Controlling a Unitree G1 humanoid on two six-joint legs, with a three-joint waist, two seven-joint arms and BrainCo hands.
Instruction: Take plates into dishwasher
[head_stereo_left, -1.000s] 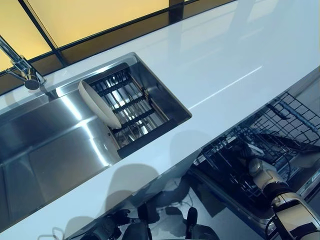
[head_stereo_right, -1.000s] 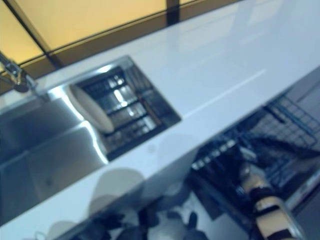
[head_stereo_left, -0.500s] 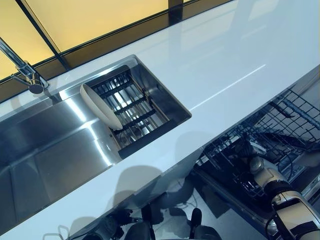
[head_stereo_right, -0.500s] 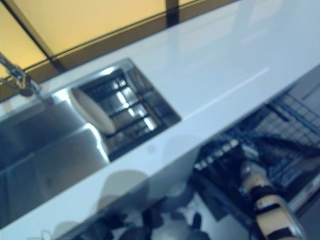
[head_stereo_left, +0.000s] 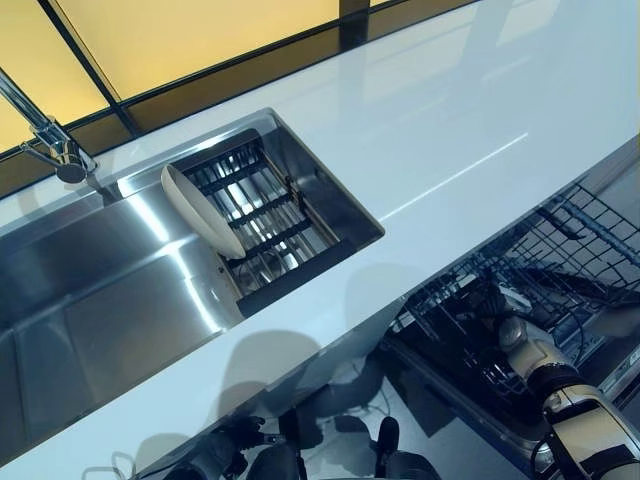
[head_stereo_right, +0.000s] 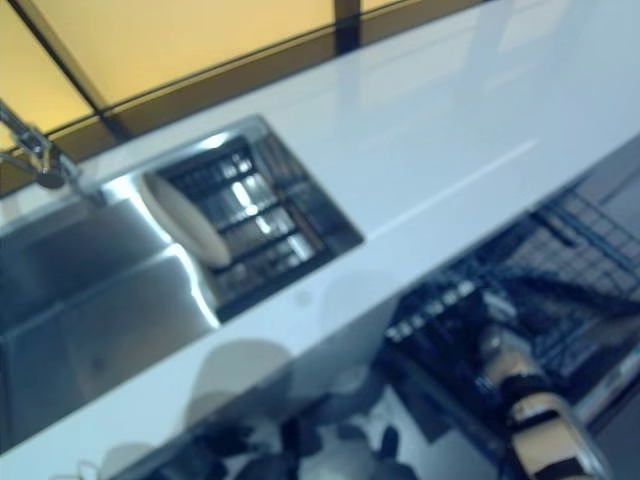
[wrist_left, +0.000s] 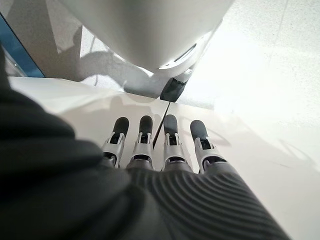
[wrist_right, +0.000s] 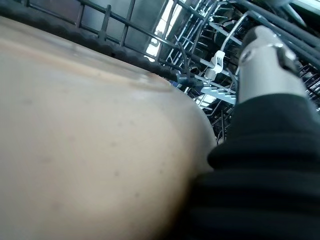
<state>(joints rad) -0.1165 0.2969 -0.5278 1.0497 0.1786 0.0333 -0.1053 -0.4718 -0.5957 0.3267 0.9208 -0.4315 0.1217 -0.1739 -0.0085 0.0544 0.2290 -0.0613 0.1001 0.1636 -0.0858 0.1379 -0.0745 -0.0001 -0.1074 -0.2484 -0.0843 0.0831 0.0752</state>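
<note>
A cream plate stands on edge in the black dish rack at the right end of the steel sink. My right hand reaches down into the wire dishwasher rack below the counter. Its wrist view is filled by a second cream plate lying against the palm, with the thumb over the plate's edge and rack wires just past it. My left hand hangs over the pale floor, fingers straight and empty.
The white countertop runs across the view, its front edge overhanging the open dishwasher. A chrome faucet rises at the sink's far left. Dark window frames line the back.
The camera has shifted slightly. My right hand has stayed in the dishwasher rack with its plate, and the plate in the sink has not moved.
</note>
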